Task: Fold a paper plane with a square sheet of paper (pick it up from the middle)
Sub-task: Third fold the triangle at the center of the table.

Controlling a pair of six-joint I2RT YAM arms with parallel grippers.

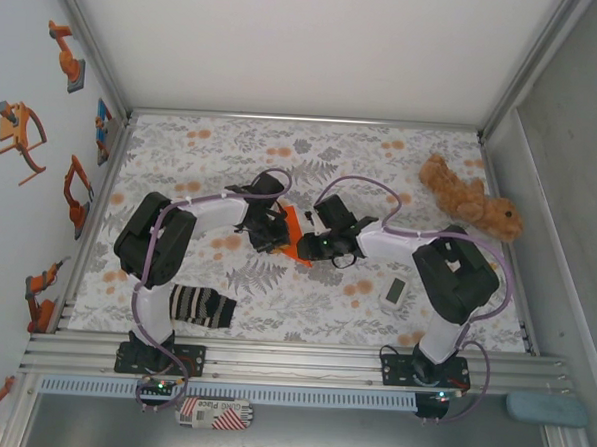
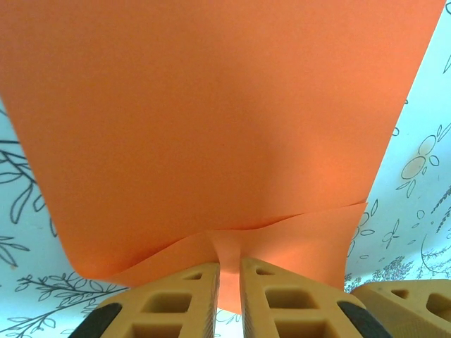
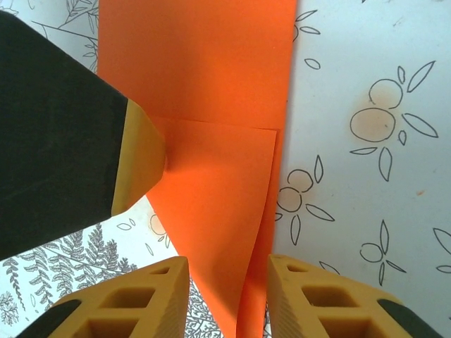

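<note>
The left gripper (image 2: 229, 292) pinches the 2 layers of the square sheet of paper (image 2: 211, 127) tight, while the right gripper (image 3: 229, 303), jaws parted, straddles its right edge, sheet stretching straight ahead.

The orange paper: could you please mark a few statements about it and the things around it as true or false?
1. The left gripper pinches the orange paper. True.
2. The right gripper has its jaws pressed tight together. False: they stand apart, with the paper hanging between them.
3. The striped sock lies near the left arm. True.
4. The plush toy sits at the table's left edge. False: it lies at the far right corner.
</note>
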